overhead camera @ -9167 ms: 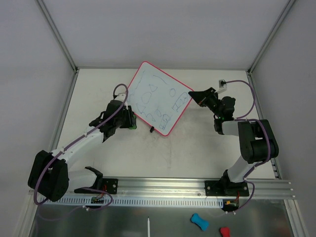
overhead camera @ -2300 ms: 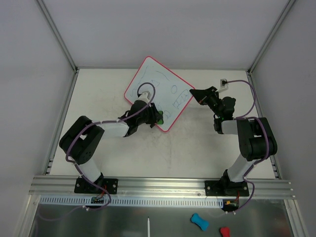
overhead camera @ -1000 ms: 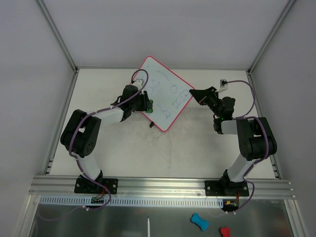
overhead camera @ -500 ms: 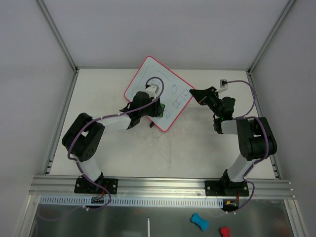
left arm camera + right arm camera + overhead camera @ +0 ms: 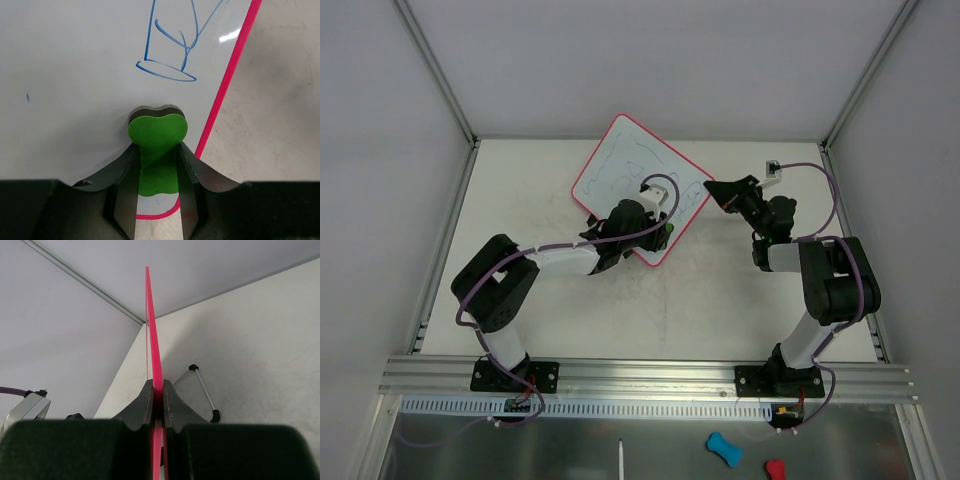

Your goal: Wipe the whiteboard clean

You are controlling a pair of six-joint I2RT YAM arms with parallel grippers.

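- table (image 5: 520, 310): one. it carries both arms at its 6 o'clock edge.
- whiteboard (image 5: 615, 160): one. in the top view it sits toward 12 o'clock of the table centre, turned like a diamond. its longer sides run roughly from 10 to 4 o'clock. faint blue traces show over the 10 o'clock half.
- left gripper (image 5: 658, 232): one. the jaws are narrow and clamp a green eraser (image 5: 157, 131). the eraser is pressed on the board face, just inside the pink frame (image 5: 235, 55), near the board's 5 o'clock corner.
- right gripper (image 5: 717, 192): one. the jaws are pinched tight on the board's 3 o'clock corner. in the right wrist view the frame (image 5: 151, 325) stands edge-on between the fingers. this arm acts as the clamp.
- key relation: in the left wrist view the one clear blue sketch (image 5: 172, 55) lies at 12 to 1 o'clock from the eraser, near it but apart. the left arm is the only arm with the tool, so the next stroke probably runs forward along the frame.
- stand leg (image 5: 202, 385): one seen, a thin wire with black tips, behind the board.
- eraser count: three.
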